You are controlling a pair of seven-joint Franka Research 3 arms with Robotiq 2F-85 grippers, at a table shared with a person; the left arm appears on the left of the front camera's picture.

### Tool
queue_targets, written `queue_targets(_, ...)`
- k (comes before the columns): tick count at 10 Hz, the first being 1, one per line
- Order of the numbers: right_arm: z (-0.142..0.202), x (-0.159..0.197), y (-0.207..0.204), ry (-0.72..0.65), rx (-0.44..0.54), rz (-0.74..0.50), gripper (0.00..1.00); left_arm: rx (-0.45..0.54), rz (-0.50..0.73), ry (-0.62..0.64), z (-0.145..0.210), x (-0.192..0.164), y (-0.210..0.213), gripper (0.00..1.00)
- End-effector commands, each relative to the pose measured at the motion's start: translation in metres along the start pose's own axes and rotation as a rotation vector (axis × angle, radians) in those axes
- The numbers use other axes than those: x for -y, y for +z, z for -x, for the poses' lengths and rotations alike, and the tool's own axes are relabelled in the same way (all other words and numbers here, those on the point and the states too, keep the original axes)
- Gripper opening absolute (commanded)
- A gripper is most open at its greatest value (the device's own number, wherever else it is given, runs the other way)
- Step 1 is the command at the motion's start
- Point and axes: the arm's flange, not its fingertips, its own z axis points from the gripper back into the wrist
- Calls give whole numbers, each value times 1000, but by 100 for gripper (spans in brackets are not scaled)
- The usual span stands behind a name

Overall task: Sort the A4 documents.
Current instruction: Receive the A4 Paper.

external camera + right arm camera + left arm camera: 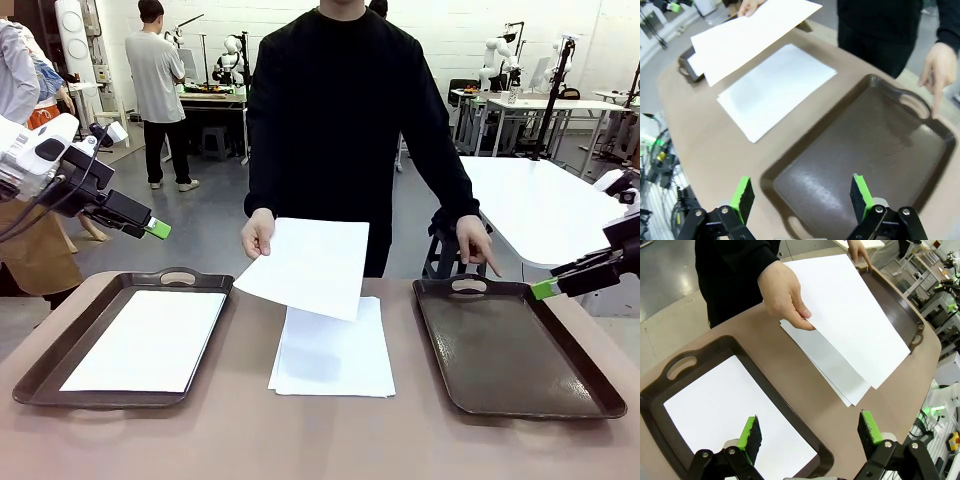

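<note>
A stack of white A4 documents [335, 350] lies mid-table between two dark brown trays. The person's hand [258, 236] holds one sheet [310, 265] tilted above the stack. Another sheet [150, 340] lies flat in the left tray [62, 345]. The right tray [520, 350] holds nothing, and the person's other hand [478, 245] points at its far handle. My left gripper [158, 228] hovers open above the left tray's far end; in its wrist view one finger is over the tray's sheet [725, 410], the other over bare table. Open too, my right gripper [543, 289] hangs over the right tray's [860, 145] far right corner.
The person stands at the far edge of the table, directly behind the stack. A white table [540, 205] stands behind on the right. Bare tabletop [320, 440] runs along the near edge, in front of the stack and trays.
</note>
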Motion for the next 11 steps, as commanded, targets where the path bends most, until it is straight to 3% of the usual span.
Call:
queue_targets(1, -11, -3, -37, -89, -22, -145, 100, 6, 4, -1, -1, 0, 2, 100)
queue_targets(7, -32, -21, -145, -434, -116, -532, 100, 6, 4, -1, -1, 0, 2, 100)
queue_targets(11, -54, -26, -196, -564, -57, -584, 100, 6, 4, -1, -1, 0, 2, 100)
